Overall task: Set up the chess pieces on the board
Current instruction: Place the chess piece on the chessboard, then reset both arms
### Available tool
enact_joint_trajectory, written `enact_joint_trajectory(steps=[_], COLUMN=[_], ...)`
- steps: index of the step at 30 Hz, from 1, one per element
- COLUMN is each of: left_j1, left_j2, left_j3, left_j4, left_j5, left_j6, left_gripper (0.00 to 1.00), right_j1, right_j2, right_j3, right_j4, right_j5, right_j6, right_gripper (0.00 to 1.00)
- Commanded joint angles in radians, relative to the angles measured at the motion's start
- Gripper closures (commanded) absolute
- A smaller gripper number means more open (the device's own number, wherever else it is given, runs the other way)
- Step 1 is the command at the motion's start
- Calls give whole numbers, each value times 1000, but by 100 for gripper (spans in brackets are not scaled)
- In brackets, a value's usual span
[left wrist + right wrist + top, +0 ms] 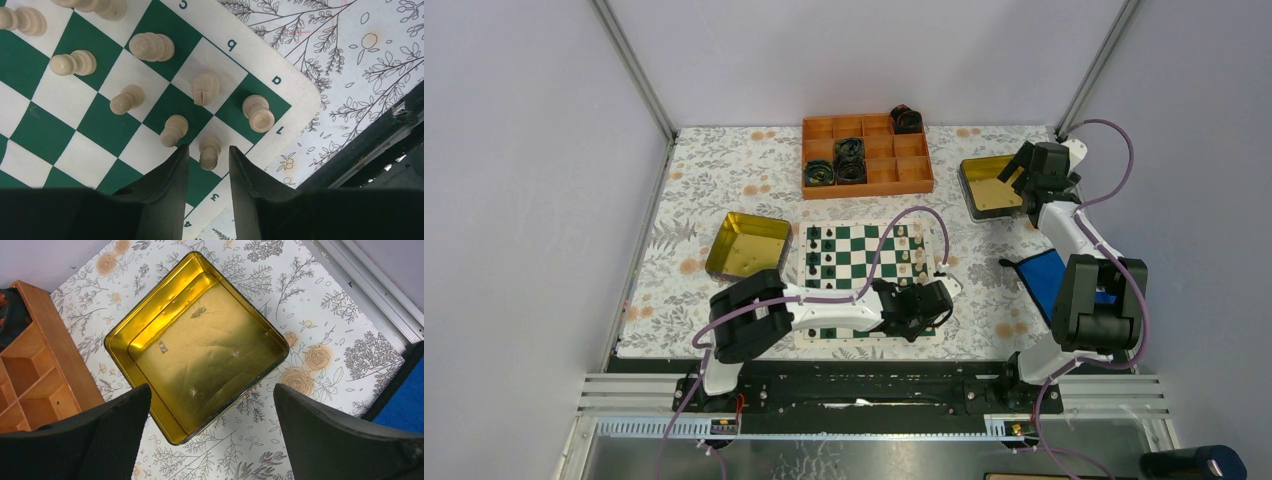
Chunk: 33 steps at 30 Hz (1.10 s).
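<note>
Showing, from above, the left gripper [936,295] reaching low over the near right corner of the chessboard [864,262], too small here for telling how the jaws are standing. Showing cream chess pieces [912,250] just beyond it and black chess pieces [821,255] well off to its left. Showing the right gripper [1014,178] well apart from the board, hanging over a gold tin [980,195], with an orange compartment tray [914,172] off to its left and a blue cloth [1042,272] back toward its own arm.

Looking down along the left gripper [207,155]: released, with fingers [170,185] standing narrowly parted and straddling a cream pawn [209,152] on a white edge square. Leaving a sliver of board on either side, so gripping nothing. Showing a rook [258,112] ahead and to the right on the green corner square, a knight [205,87] straight ahead, and a second pawn [174,131] just ahead of the left finger.

Looking down along the right gripper [211,390]: spread wide, released, holding nothing. Hanging directly over the gold tin, itself lying on a floral tablecloth [325,315]. Showing the tray's corner beyond the left finger and the blue cloth beyond the right finger.
</note>
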State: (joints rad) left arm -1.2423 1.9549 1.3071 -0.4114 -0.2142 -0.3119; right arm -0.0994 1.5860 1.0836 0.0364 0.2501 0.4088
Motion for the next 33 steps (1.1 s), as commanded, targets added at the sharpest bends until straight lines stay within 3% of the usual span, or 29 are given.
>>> enact_joint_trajectory(steps=[1,33], left_j1=[-11,-32], left_j2=[-23,-29], left_j3=[14,-3], left_j4=[-11,-18], left_j5=[-15,7], left_j6=[-9,-29], left_gripper=[59,69], right_j1=[-3,-3], right_j2=[-38,-72], right_j3=[-2,-30], right_j4=[45,56], right_j5=[8,-6], right_j6=[5,14], right_gripper=[0,0])
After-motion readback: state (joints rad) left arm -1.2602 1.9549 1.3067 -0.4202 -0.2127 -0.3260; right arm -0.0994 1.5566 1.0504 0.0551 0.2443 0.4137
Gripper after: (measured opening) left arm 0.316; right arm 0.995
